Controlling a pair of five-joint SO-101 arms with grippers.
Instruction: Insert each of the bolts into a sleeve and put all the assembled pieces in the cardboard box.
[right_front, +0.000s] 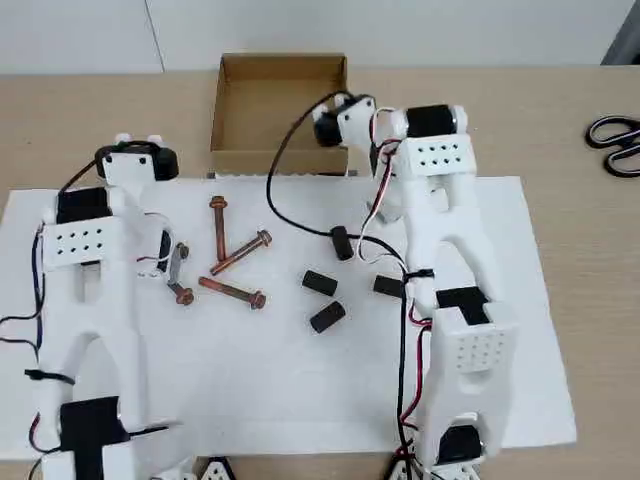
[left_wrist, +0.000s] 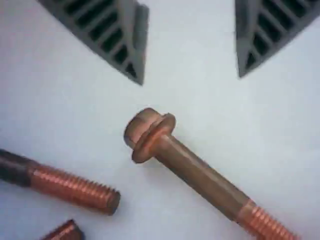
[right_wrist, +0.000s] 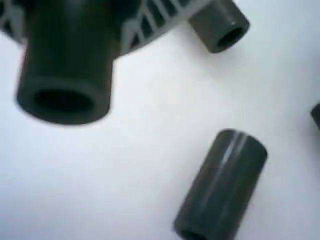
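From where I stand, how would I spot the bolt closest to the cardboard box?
Find the open cardboard box at the far side of the table and the white sheet in front of it. Near the box's left front corner lies one copper bolt, head toward the box. The other bolts lie slanted, farther away; this one points straight at the box.
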